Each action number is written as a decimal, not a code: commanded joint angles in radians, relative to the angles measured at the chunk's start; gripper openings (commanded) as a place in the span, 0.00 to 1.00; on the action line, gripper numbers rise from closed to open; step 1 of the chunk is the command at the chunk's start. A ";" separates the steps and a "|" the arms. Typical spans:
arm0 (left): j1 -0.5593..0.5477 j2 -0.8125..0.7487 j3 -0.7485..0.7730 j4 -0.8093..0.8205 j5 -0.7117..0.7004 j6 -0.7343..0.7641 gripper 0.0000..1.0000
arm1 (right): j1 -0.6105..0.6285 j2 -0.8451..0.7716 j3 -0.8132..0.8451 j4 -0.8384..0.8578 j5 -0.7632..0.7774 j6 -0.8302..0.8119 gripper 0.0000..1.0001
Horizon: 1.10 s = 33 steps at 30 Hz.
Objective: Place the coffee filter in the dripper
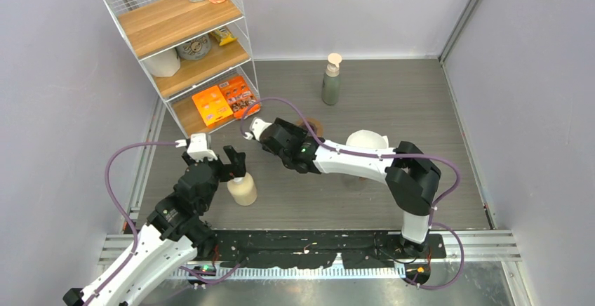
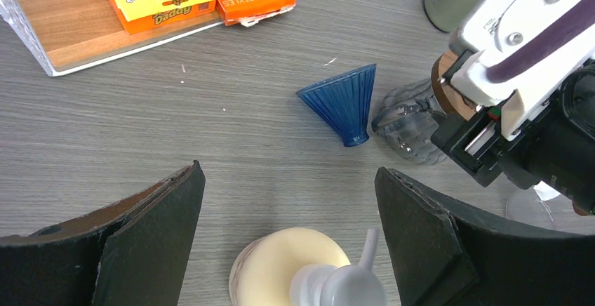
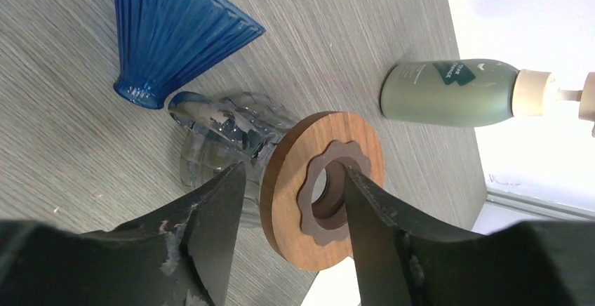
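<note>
The dripper (image 3: pixel 231 137) is clear ribbed glass with a round wooden collar (image 3: pixel 351 144), and it stands upright on the grey table. My right gripper (image 3: pixel 293 173) is open around it, one finger beside the glass and the other in front of the collar's hole. The coffee filter (image 3: pixel 175 32), a blue ribbed cone, lies on its side just beyond the dripper; the left wrist view shows this filter (image 2: pixel 342 101) beside the dripper (image 2: pixel 410 127). My left gripper (image 2: pixel 288 173) is open and empty above a cream pump bottle (image 2: pixel 291 267).
A green pump bottle (image 1: pixel 331 81) stands at the back. A wire shelf rack (image 1: pixel 182 46) with orange boxes (image 1: pixel 224 99) fills the back left. A white cone-shaped object (image 1: pixel 366 141) sits behind my right forearm. The cream bottle (image 1: pixel 242 190) stands by my left gripper (image 1: pixel 212 160).
</note>
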 commanded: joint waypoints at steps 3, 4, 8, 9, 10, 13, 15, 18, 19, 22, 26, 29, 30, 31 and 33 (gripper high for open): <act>0.004 -0.015 0.000 0.039 -0.005 -0.008 1.00 | 0.001 -0.054 0.083 0.033 -0.009 0.120 0.71; 0.004 -0.016 0.000 0.039 -0.006 -0.008 1.00 | -0.004 -0.065 0.087 0.035 -0.012 0.135 0.73; 0.003 -0.019 -0.002 0.039 -0.009 -0.009 1.00 | -0.037 -0.137 0.088 0.031 -0.035 0.235 0.88; 0.004 -0.018 -0.001 0.039 -0.012 -0.010 1.00 | -0.045 -0.167 0.079 0.027 -0.042 0.272 0.95; 0.003 -0.016 0.001 0.038 -0.014 -0.010 1.00 | -0.060 -0.184 0.073 0.025 -0.047 0.293 1.00; 0.004 -0.006 0.006 0.030 -0.027 -0.018 1.00 | -0.119 -0.288 0.014 0.019 -0.108 0.413 0.96; 0.003 0.005 0.011 0.026 -0.034 -0.021 1.00 | -0.176 -0.365 -0.028 0.008 -0.162 0.500 0.95; 0.004 0.021 0.025 0.029 -0.036 -0.018 1.00 | -0.269 -0.478 -0.114 0.005 -0.256 0.596 0.96; 0.004 0.029 0.032 0.029 -0.034 -0.017 1.00 | -0.316 -0.534 -0.131 0.004 -0.289 0.637 0.96; 0.004 0.056 0.057 0.028 -0.028 -0.012 1.00 | -0.403 -0.668 -0.209 -0.015 -0.307 0.696 0.95; 0.003 0.093 0.099 0.048 -0.015 0.006 1.00 | -0.488 -0.797 -0.279 -0.071 -0.291 0.718 0.95; 0.003 0.131 0.148 0.076 0.021 0.045 1.00 | -0.523 -0.868 -0.315 -0.095 -0.294 0.716 0.96; 0.003 0.146 0.167 0.084 0.032 0.059 1.00 | -0.526 -0.903 -0.334 -0.096 -0.308 0.703 0.95; 0.004 0.164 0.185 0.097 0.048 0.082 1.00 | -0.531 -0.919 -0.343 -0.096 -0.316 0.696 0.95; 0.003 0.209 0.228 0.117 0.079 0.137 1.00 | -0.535 -0.962 -0.365 -0.097 -0.339 0.672 0.95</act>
